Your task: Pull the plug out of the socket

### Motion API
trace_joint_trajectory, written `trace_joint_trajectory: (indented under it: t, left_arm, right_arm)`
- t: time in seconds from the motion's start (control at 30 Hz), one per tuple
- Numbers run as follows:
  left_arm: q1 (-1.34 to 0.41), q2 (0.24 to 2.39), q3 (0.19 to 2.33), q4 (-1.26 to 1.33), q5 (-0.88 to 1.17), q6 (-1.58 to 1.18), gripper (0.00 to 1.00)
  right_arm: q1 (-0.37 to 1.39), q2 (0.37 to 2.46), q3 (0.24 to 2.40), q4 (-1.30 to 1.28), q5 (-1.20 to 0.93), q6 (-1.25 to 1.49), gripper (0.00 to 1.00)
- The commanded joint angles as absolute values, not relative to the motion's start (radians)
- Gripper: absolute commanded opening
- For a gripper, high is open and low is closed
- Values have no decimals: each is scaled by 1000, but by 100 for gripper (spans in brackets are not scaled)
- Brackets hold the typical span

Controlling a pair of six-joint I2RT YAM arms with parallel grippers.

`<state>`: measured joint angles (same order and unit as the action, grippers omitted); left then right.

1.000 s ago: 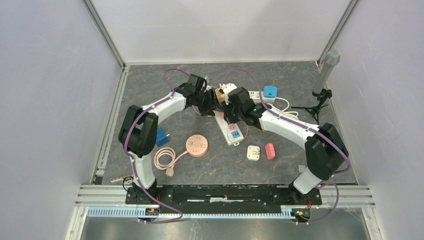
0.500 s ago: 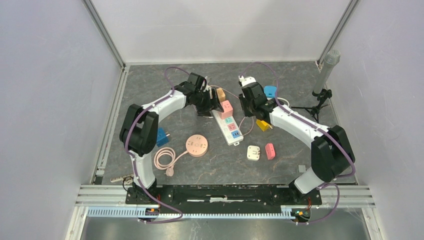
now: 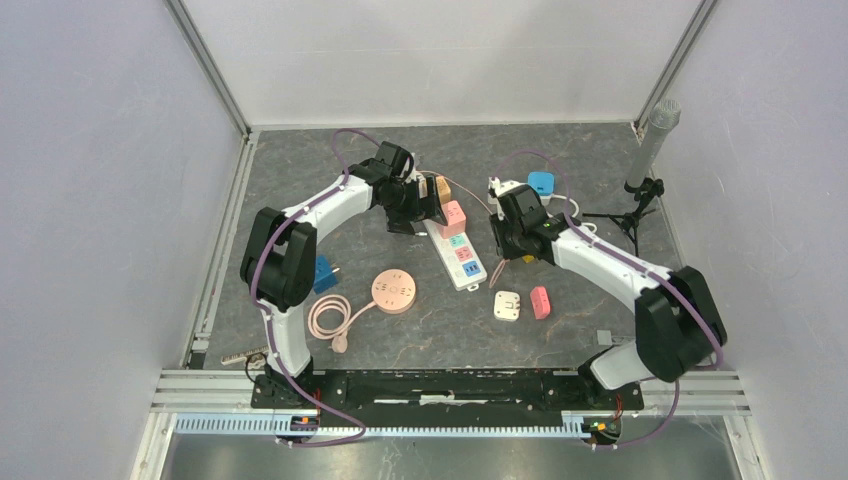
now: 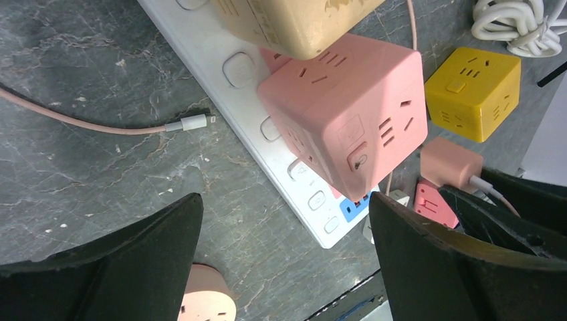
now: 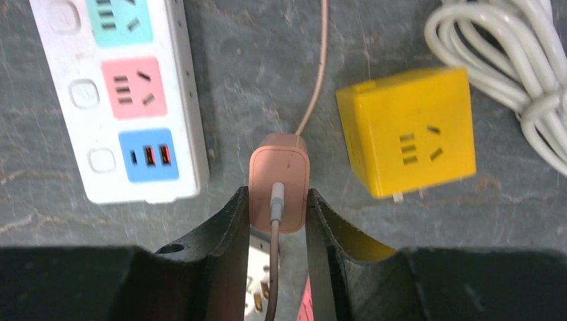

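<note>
The right pincer [image 5: 277, 200] grips the pink plug [image 5: 279, 177] clear of the white socket strip [image 5: 179, 100] (beside a yellow cube [image 5: 408, 134]), while the left pincer [image 4: 284, 200] gapes empty astride the strip, having just opened.

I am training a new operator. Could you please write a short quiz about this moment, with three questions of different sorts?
1. True or false: the right gripper is shut on the pink charger plug.
2. In the right wrist view, what lies on the table beside the held plug? A) a yellow cube adapter B) a green bottle C) a metal spoon
3. Fill in: the left gripper, by the white power strip, is ___.
Key: 1 true; 2 A; 3 open.
</note>
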<state>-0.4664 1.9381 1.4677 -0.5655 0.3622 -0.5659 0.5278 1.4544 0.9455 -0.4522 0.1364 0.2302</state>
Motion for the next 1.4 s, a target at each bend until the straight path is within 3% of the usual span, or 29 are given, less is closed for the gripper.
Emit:
trace_joint_trajectory:
  t: [0.0,0.33,0.5,0.67,0.8,0.93,1.37]
  left_arm:
    - [-463,1879,1516,-576,307,-504,100]
    - [-452,1829,1493,-548,223,-484,100]
    - [-435,1775,1449,-507,184,-500,100]
    - [-417,1743,1422,-503,152,-514,100]
    - [-401,1729,1402,-505,147,-523,100]
    - [-393,1722,1390,-506,147,-527,100]
    - [-373,1685,1355,-462,153,-537,100]
  right_arm:
    - [508,1349,897,-499,178,249,0]
    - [466,1263,774,-534,433,358,0]
    - [413,1253,741,-523,465,376,6]
    - [375,1272,733,-507,416,367,19]
    - [371,1273,735,-493,385,361,52]
    - [370,1250,752,-468,341,340,71]
    - [371,1182,807,-325,131,295,80]
